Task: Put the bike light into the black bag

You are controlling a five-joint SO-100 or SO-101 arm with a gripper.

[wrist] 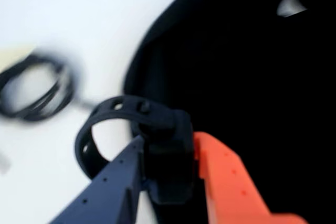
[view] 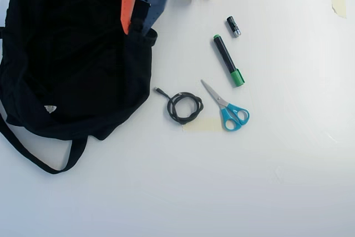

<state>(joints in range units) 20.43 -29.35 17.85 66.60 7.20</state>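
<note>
Gripper clamped on bike light, strap loop projecting ahead, at rim of black bag.

Advised: carry further over the bag opening, lower, then release; strap may snag fabric.

Beside gripper on worktop: one coiled cable, one scissors, one marker, one cylinder.

Coiled cable blurred in wrist view; black bag cut by overhead's top edge.

arm – reaching from top edge | end effector – clamped
</note>
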